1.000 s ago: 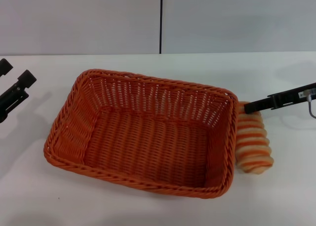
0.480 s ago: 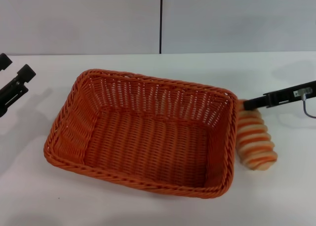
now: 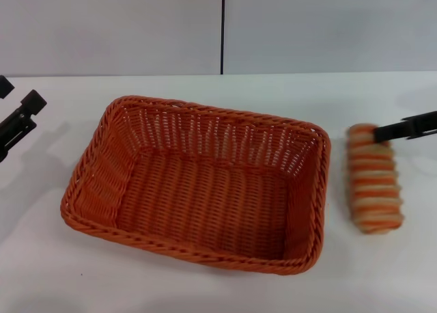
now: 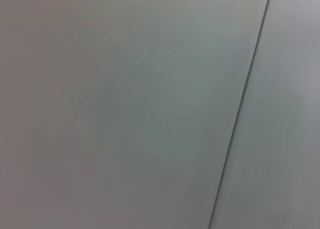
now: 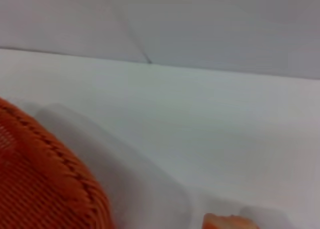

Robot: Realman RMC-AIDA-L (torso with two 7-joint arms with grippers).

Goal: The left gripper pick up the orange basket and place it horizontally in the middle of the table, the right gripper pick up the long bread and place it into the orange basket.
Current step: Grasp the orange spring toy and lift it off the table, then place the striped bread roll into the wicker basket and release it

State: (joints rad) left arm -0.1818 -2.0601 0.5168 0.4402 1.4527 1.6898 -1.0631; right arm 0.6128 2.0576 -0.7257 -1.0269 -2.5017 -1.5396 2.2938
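Note:
The orange basket sits level in the middle of the white table, empty, its long side across my view. To its right lies the long bread, cream with orange stripes, a clear gap from the rim. My right gripper reaches in from the right edge and is shut on the bread's far end. My left gripper is at the far left edge, open and apart from the basket. The right wrist view catches a corner of the basket and a sliver of the bread.
A grey wall with a dark vertical seam stands behind the table. The left wrist view shows only that wall and its seam. Bare tabletop lies in front of the basket and around the bread.
The right gripper drew back to the right, and the bread went with it, away from the basket's side and turning straighter. The left gripper slid slightly further left.

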